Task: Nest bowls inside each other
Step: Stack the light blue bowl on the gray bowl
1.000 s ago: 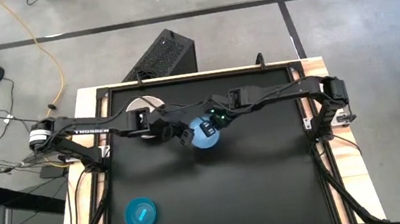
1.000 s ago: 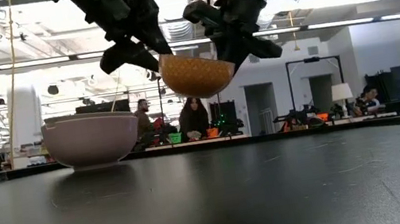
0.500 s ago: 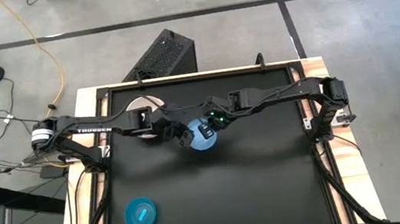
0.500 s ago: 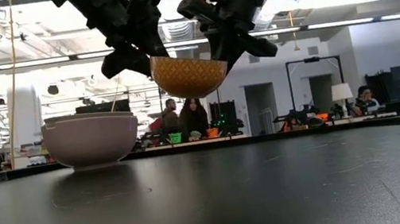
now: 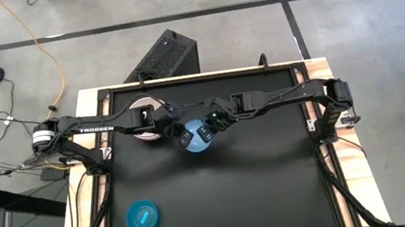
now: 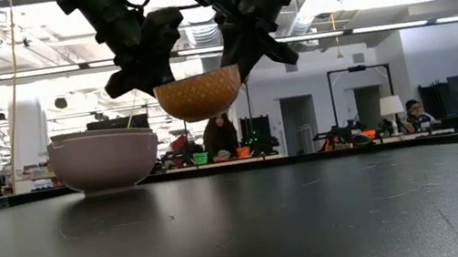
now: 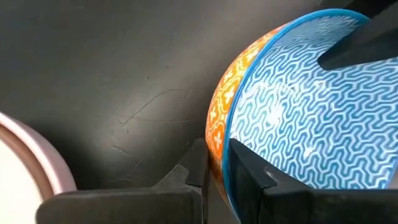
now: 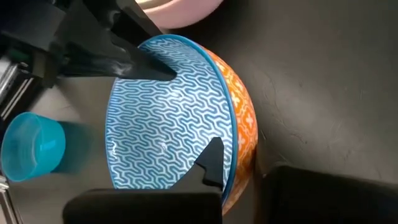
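Observation:
A bowl, blue wave pattern inside and orange outside (image 6: pixel 199 94), hangs in the air over the far middle of the table (image 5: pixel 197 142). My left gripper (image 7: pixel 217 165) is shut on its left rim and my right gripper (image 8: pixel 239 168) on its right rim. In the low view the two grippers (image 6: pixel 156 75) (image 6: pixel 232 59) come down on it from above. A pink bowl (image 6: pixel 105 160) stands on its base to the left of the held bowl, partly under my left arm (image 5: pixel 149 134). A teal bowl (image 5: pixel 143 217) stands at the near left. My left gripper pinches the bowl's rim (image 7: pixel 227 146), one finger inside the bowl (image 7: pixel 249 177) and one outside against the orange wall (image 7: pixel 194 168). It comes slanting down from the table's left. The bowl hangs clear of the table. My right gripper pinches the opposite rim (image 8: pixel 231 140), one finger inside on the blue pattern (image 8: pixel 214 160) and one outside. It comes slanting down from the table's right. The bowl is lifted clear, mouth up, its right side a little higher.
The black tabletop (image 5: pixel 260 192) stretches bare to the near and right of the arms. A black box (image 5: pixel 163 56) stands on the floor beyond the far edge. The room behind the table shows in the low view, with people far off.
My left gripper has shut on the bowl's left rim. My right gripper has carried the bowl toward the table's left, nearer the pink bowl. The bowl has tipped: its left side stood higher, now its right side does.

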